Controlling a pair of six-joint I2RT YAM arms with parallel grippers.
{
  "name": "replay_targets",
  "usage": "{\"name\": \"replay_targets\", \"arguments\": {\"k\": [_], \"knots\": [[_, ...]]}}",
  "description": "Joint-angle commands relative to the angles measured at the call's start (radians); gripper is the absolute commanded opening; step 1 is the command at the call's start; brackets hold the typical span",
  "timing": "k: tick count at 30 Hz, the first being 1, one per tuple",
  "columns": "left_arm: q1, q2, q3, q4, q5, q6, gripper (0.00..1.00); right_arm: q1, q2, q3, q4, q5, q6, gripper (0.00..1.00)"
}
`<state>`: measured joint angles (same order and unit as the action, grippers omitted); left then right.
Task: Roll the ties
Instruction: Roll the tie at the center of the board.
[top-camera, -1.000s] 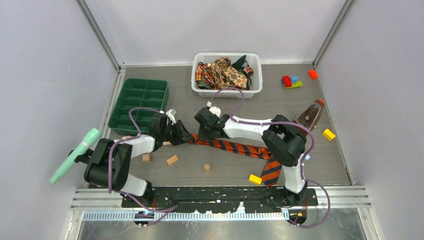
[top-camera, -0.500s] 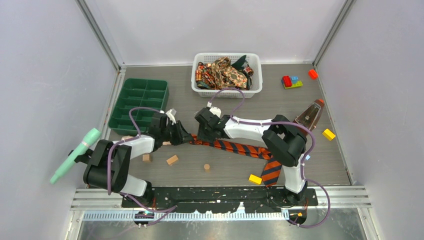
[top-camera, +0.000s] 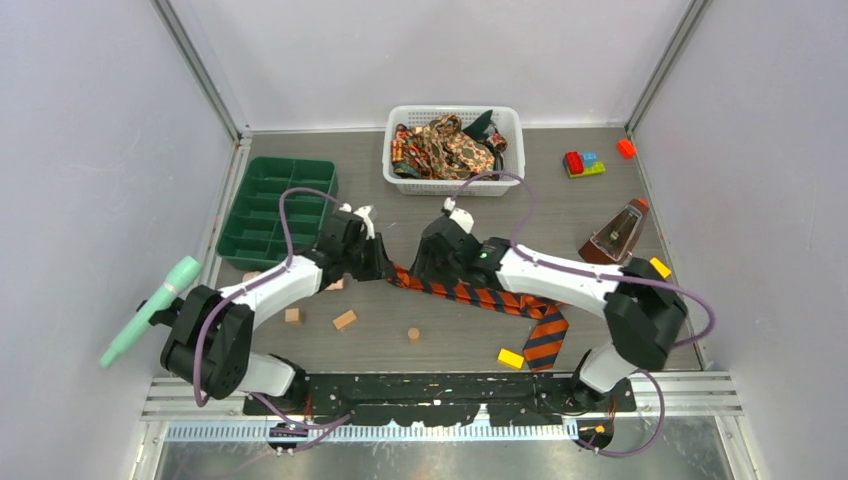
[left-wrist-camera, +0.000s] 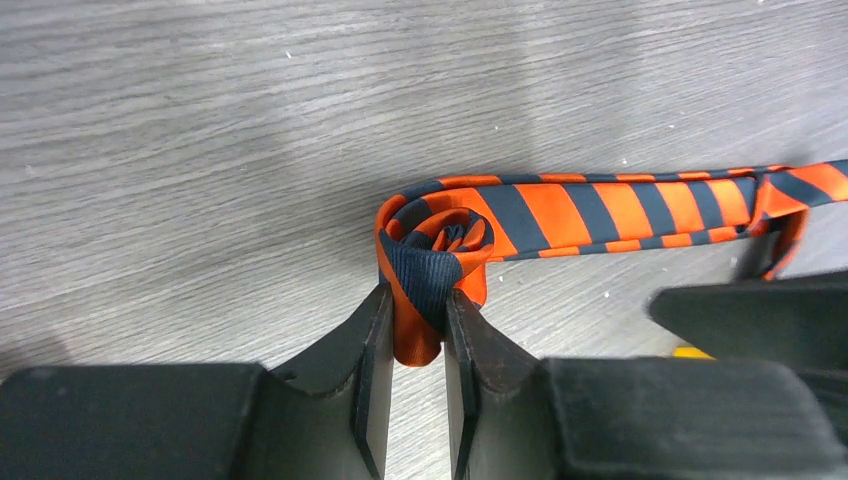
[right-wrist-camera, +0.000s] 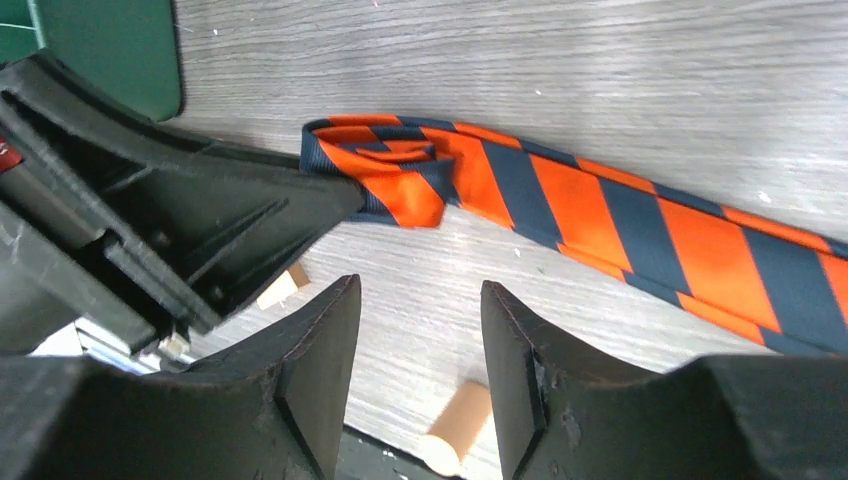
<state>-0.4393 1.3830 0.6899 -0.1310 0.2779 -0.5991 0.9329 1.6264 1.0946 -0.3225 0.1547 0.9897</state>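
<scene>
Left hand (left-wrist-camera: 415, 322) pinches the rolled end of the striped tie (left-wrist-camera: 600, 208); the rest of the tie lies flat on the tabletop (left-wrist-camera: 200, 150), running rightward toward the near edge. Right hand (right-wrist-camera: 420, 300) is spread and empty, just beside the roll, and the left hand's body crowds that side. Nearby are wooden blocks (top-camera: 344, 320), a small cylinder (top-camera: 413, 335) and a green tray (top-camera: 275, 205). Other ties (top-camera: 445, 148) lie in the white basket (top-camera: 455, 187).
</scene>
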Motion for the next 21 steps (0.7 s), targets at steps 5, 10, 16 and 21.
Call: {"name": "replay_targets", "arguments": {"k": [5, 10, 16, 21], "knots": [[-0.082, 0.018, 0.134, -0.223, -0.296, 0.112, 0.00, -0.002, -0.296, -0.142, -0.083, 0.147, 0.022, 0.54], [-0.154, 0.071, 0.215, -0.299, -0.442, 0.140, 0.00, -0.002, -0.447, -0.177, -0.151, 0.178, 0.030, 0.54], [-0.245, 0.152, 0.311, -0.381, -0.630, 0.174, 0.00, -0.002, -0.580, -0.220, -0.206, 0.206, 0.057, 0.54], [-0.329, 0.225, 0.370, -0.433, -0.787, 0.200, 0.00, -0.002, -0.684, -0.236, -0.243, 0.238, 0.075, 0.54]]}}
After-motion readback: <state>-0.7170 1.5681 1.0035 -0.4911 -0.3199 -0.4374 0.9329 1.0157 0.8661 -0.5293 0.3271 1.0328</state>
